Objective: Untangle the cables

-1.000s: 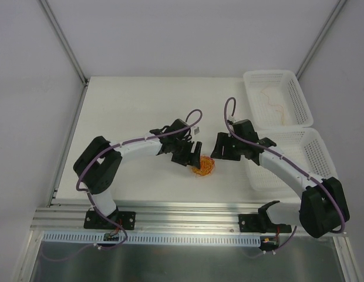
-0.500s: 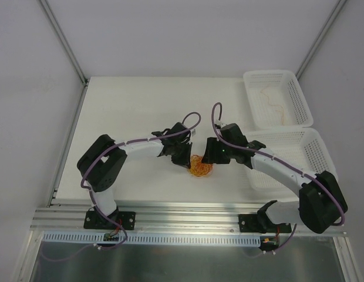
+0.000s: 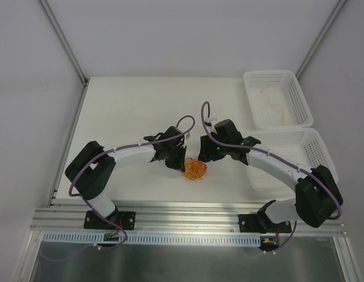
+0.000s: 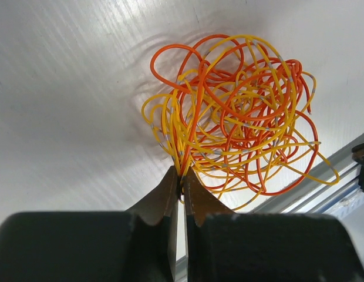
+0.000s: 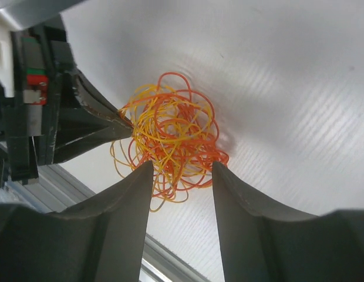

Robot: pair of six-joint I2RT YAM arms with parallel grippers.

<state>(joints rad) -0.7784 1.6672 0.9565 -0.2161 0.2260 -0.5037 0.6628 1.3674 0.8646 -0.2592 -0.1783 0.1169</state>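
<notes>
The cables (image 3: 195, 170) are a tangled ball of thin red-orange and yellow wires on the white table, between the two arms. My left gripper (image 3: 177, 163) is at the ball's left edge. In the left wrist view it (image 4: 182, 176) is shut on a bunch of strands from the cables (image 4: 235, 117). My right gripper (image 3: 204, 155) is just right of the ball and above it. The right wrist view shows this gripper (image 5: 181, 167) open, its fingertips straddling the near side of the cables (image 5: 170, 135), with the left gripper's fingers (image 5: 94, 126) pinching the ball's far left.
A white mesh basket (image 3: 265, 73) at the back right holds a loose pale cable (image 3: 275, 103). A second white basket (image 3: 317, 147) stands nearer, under the right arm. An aluminium rail (image 3: 188, 211) runs along the table's near edge.
The left gripper has shut on strands of the ball and drawn it slightly left. The right gripper has moved left over the ball, its jaws narrowing.
</notes>
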